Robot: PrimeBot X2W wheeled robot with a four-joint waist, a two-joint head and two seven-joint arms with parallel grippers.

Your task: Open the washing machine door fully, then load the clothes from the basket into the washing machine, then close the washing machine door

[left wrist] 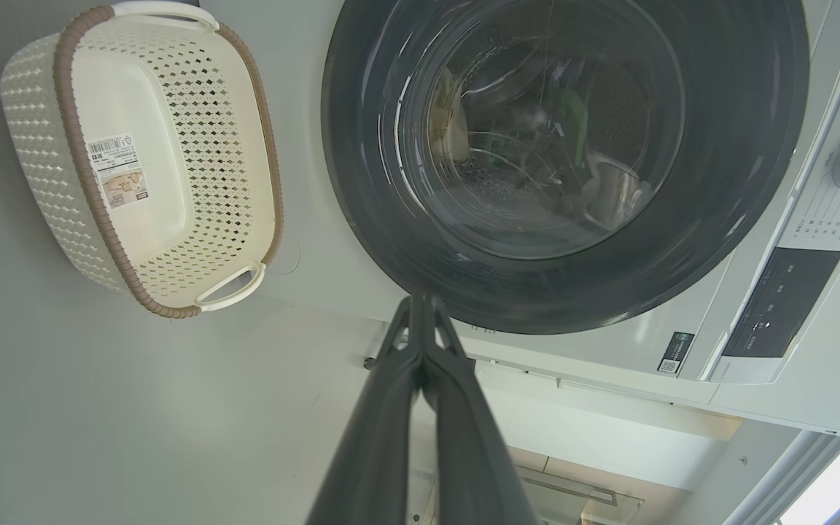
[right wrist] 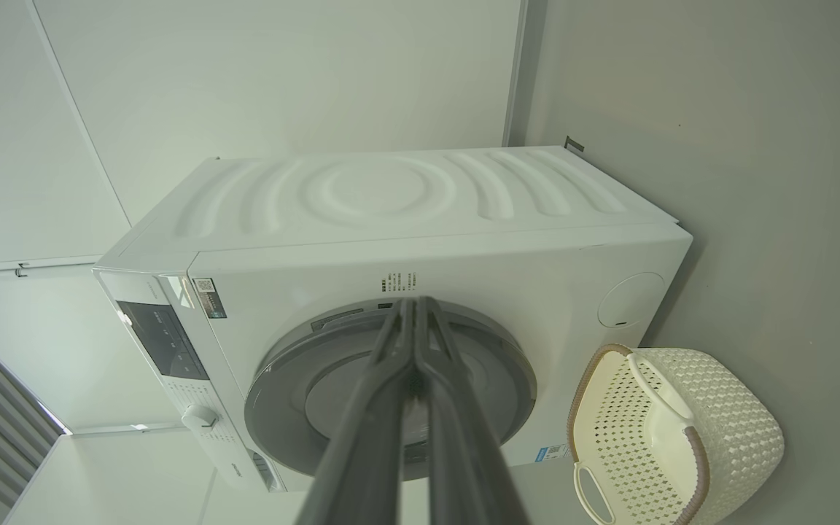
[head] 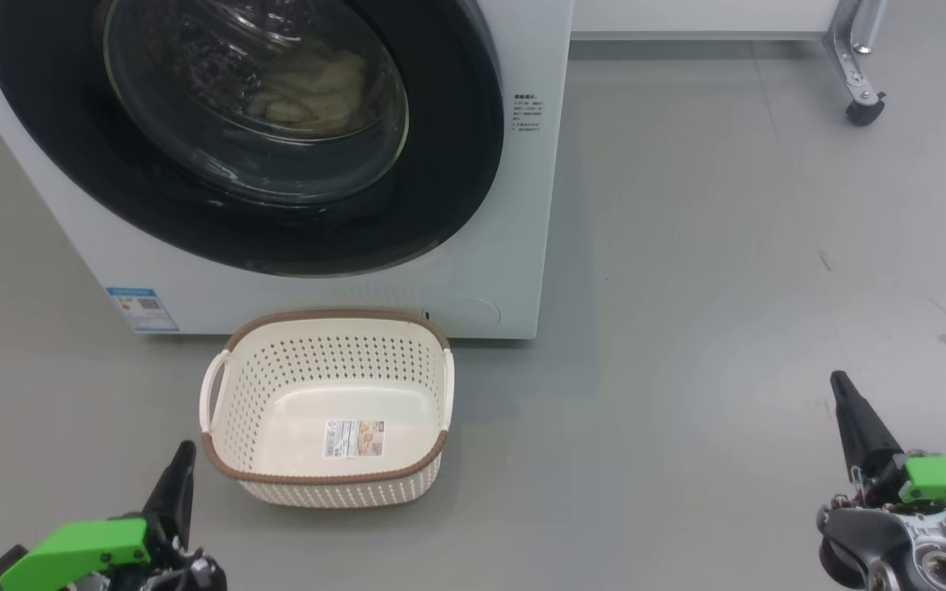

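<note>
The washing machine (head: 514, 246) stands at the far left of the scene, on a grey floor (head: 686, 328). The washing machine door (head: 456, 164) lies shut, its wide glossy black rim flat against the white front. Behind the bulging glass, the clothes (head: 309, 90) rest in the drum as a cream-yellow heap; whether any blue pieces lie among them cannot be made out. A blue label sticker (head: 142, 308) sits at the machine's lower left front corner.

The basket (head: 342, 492) stands upright on the floor on the near side of the machine, below the door. Its far brown rim comes right up to the foot of the machine; whether the two touch cannot be told. Its pale bottom lies bare, with a label sticker (head: 354, 437) on it, and a white handle shows at each end.

The left gripper (head: 185, 450) hangs at the near left, just beside the basket's near left corner and apart from it. Its dark fingers are pressed together tip to tip, with nothing between them. The right gripper (head: 837, 379) hangs at the near right, well apart from the basket and the machine, over bare floor. Its fingers are likewise clenched on nothing. Each gripper carries a bright green part at its base.

At the far right a caster wheel (head: 865, 109) on a metal leg stands on the floor
</note>
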